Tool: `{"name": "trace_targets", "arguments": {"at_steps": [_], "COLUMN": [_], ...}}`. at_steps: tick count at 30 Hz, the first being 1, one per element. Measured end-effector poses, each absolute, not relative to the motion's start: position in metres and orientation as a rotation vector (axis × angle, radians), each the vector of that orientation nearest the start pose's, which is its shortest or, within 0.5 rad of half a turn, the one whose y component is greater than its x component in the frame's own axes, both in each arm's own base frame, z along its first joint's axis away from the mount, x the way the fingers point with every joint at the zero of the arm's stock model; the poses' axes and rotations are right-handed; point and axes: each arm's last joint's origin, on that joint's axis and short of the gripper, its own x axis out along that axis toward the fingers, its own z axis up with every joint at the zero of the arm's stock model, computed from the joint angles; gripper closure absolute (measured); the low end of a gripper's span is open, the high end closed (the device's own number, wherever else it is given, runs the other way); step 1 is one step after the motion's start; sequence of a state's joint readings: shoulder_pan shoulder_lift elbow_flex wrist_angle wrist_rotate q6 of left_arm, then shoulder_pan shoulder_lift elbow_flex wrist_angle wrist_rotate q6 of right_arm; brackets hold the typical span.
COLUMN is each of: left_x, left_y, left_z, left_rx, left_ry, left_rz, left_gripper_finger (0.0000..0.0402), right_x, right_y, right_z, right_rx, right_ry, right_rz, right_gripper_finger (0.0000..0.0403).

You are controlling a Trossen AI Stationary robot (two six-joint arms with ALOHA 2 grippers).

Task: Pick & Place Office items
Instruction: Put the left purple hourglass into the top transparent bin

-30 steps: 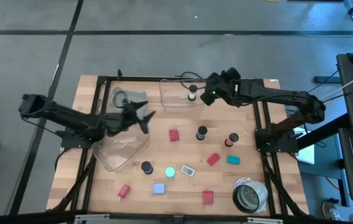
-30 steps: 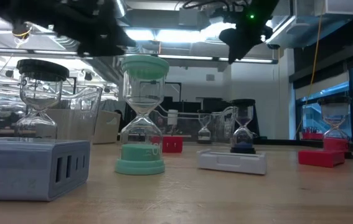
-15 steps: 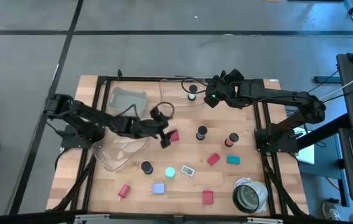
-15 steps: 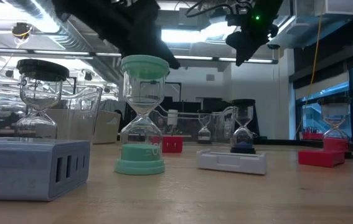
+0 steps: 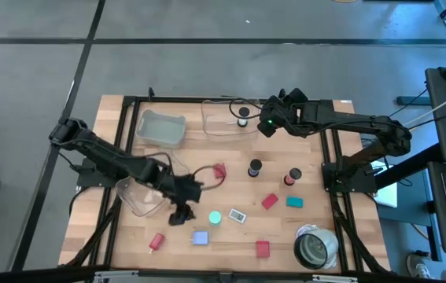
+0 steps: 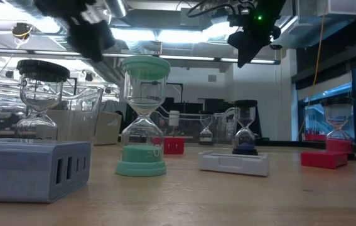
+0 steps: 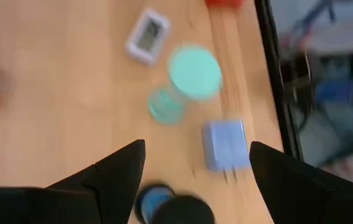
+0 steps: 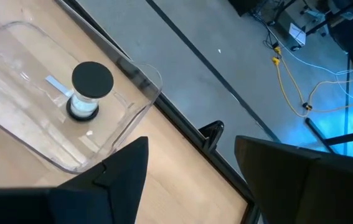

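High view: the left gripper [image 5: 182,211] reaches low over the black-capped sand timer [image 5: 185,211] beside the teal sand timer [image 5: 215,217]; the right gripper [image 5: 263,123] hovers by the far clear bin [image 5: 211,126]. Left wrist view: fingers [image 7: 117,168] spread wide, empty, above the black-capped sand timer [image 7: 167,208]. Right wrist view: fingers [image 8: 123,165] wide apart, empty; no writing legible.

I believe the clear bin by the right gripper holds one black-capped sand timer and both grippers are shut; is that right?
Not quite: the bin does hold one black-capped timer, but both grippers are open. The left wrist view shows the left gripper spread above another black-capped timer, and the right wrist view shows the right gripper open too.
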State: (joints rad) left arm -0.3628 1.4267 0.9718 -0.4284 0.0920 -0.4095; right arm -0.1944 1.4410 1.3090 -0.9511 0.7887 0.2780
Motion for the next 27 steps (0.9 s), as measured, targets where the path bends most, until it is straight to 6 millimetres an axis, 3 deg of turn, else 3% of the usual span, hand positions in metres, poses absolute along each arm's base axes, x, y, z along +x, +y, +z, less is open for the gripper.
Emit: {"name": "trace_targets", "arguments": {"at_steps": [7, 12, 20, 27], "left_x": [0.261, 0.256, 0.255, 0.260], "left_y": [-0.124, -0.124, -0.124, -0.127], "left_z": [0.236, 0.230, 0.225, 0.208], "left_rx": [-0.137, -0.029, 0.004, 0.020], "left_ry": [0.941, 0.992, 1.027, 1.103], "left_rz": [-0.268, -0.238, -0.238, -0.236], "left_gripper_finger": [0.0116, 0.0116, 0.0116, 0.0116], "right_x": [0.269, 0.269, 0.269, 0.269], "right_y": [-0.074, -0.074, -0.074, -0.074], "right_z": [0.315, 0.315, 0.315, 0.315], "right_rx": [-0.092, -0.089, -0.085, -0.084], "right_ry": [0.936, 0.934, 0.925, 0.924], "right_rz": [-1.016, -1.017, -1.019, -1.019], "right_gripper_finger": [0.0160, 0.0160, 0.0160, 0.0160]}}
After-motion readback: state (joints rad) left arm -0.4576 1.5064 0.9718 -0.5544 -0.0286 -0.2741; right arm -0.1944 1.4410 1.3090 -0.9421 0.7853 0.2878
